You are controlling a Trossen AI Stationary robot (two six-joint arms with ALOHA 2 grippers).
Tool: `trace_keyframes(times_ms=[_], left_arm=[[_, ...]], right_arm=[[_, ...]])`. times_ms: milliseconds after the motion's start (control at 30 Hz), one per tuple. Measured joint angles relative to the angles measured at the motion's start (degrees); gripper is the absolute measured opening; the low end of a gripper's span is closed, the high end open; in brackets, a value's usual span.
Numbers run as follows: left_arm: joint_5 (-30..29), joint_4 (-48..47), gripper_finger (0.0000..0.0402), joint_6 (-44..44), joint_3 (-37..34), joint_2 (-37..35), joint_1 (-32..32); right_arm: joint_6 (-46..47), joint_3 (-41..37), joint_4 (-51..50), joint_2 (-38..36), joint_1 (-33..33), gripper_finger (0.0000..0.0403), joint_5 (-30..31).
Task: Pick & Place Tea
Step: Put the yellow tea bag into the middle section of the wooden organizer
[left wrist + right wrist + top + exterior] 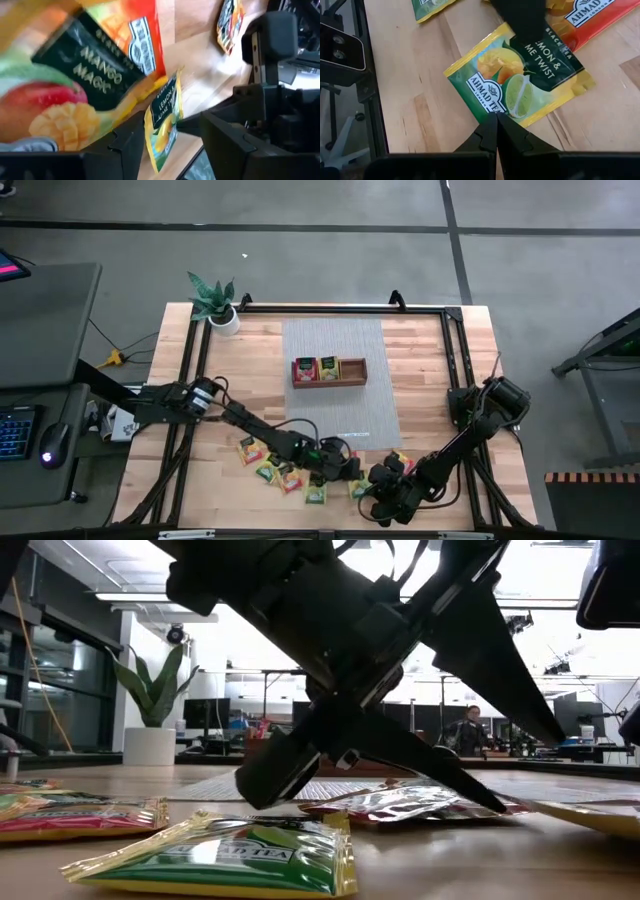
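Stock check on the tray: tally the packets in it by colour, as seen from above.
Red packet: 1
Yellow-green packet: 1
Total: 2, in the tray's left and middle compartments; the right one shows none. Any packets stacked beneath are hidden.

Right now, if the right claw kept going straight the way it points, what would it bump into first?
Most likely the green-and-yellow lemon and lime tea packet lying flat on the wooden table. The shut right gripper points at its near edge, though the gap is hard to judge.

The left gripper stands with fingers parted at six o'clock; the right gripper, at five o'clock, is closed.
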Motion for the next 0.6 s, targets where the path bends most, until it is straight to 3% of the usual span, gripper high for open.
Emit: trace_keyframes(times_ms=[167,367,600], left_arm=[[0.76,-0.53,0.0124,-0.02,0.00,0.00,-0.18],[0.90,-0.47,0.0018,1.65,0.00,0.00,0.21],[1.35,-0.47,0.0003,2.55,0.00,0.00,0.21]], right_arm=[[-0.33,0.02,0.16,0.00,0.00,0.0000,0.04],[-0.44,0.02,0.16,0.00,0.00,0.0000,0.17],[-0.79,0.02,0.20,0.00,0.02,0.0000,0.15]])
